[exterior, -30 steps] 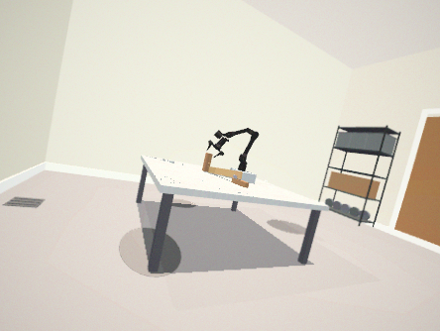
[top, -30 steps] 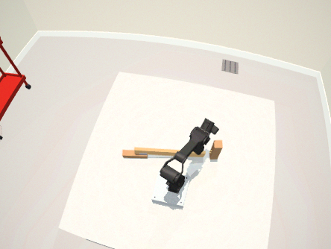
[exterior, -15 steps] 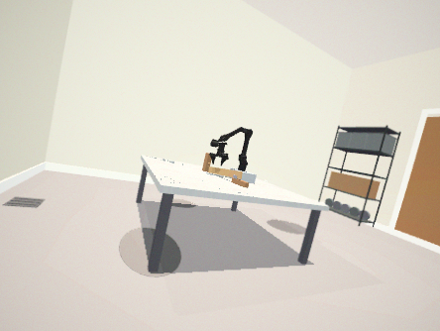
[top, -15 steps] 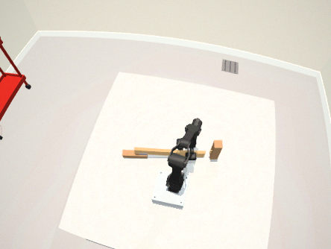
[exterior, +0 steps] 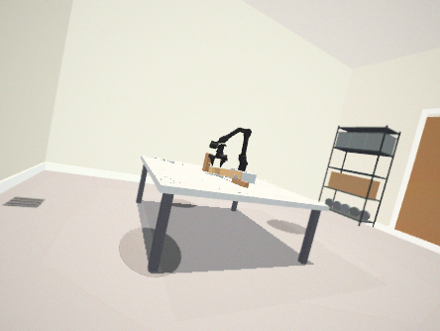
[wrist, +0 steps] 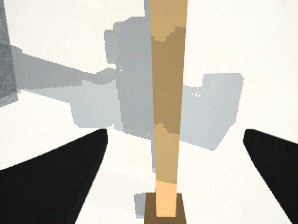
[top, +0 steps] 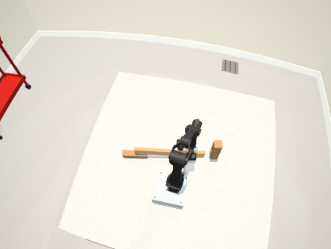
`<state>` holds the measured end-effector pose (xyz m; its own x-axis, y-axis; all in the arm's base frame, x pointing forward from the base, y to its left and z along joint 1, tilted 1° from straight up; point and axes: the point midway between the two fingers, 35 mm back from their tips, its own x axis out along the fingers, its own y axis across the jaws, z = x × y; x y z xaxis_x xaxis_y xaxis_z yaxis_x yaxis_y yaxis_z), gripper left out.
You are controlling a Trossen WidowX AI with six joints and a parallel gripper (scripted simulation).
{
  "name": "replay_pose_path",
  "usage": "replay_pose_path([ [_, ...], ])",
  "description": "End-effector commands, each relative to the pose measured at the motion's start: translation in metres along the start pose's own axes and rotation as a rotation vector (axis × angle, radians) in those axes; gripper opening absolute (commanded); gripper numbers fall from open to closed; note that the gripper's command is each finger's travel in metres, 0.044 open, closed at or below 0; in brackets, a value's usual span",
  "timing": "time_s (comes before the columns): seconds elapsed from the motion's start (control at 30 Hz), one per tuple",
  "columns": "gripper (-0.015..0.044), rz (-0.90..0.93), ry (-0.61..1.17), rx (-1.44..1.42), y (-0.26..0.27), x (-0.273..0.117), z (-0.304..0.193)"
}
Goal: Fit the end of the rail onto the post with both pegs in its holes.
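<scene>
The rail [top: 158, 151] [exterior: 224, 172] [wrist: 167, 85] lies with its far end at the footboard block [top: 128, 153] [exterior: 241, 183] and its near end low, a short gap from the post [top: 217, 150] [exterior: 206, 162] [wrist: 150, 210] in the top view. The pegs show only as a small yellowish spot on the post's rail side there; the rail end hides them in the wrist view. My gripper [exterior: 217, 164] [wrist: 173, 134] is open and empty, pointing down above the rail near its post end. In the wrist view the rail runs between the fingers, with white space on both sides.
The arm's white base plate [top: 168, 197] [exterior: 249, 177] stands beside the rail, on the table [top: 112, 209] [exterior: 277, 194]. The arm reaches across the rail and covers part of it in the top view. Its shadow falls over the rail in the wrist view.
</scene>
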<state>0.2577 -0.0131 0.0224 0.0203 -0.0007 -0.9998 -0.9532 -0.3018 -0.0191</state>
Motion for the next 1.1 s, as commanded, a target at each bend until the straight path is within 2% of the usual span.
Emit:
replay_pose_path([
  [0.0, 0.0440, 0.012, -0.010, -0.003, 0.002, 0.010, 0.002],
  [1.0, 0.0440, 0.009, -0.011, -0.008, 0.005, 0.055, 0.003],
  [1.07, 0.0387, 0.009, -0.011, -0.008, 0.005, 0.055, 0.003],
])
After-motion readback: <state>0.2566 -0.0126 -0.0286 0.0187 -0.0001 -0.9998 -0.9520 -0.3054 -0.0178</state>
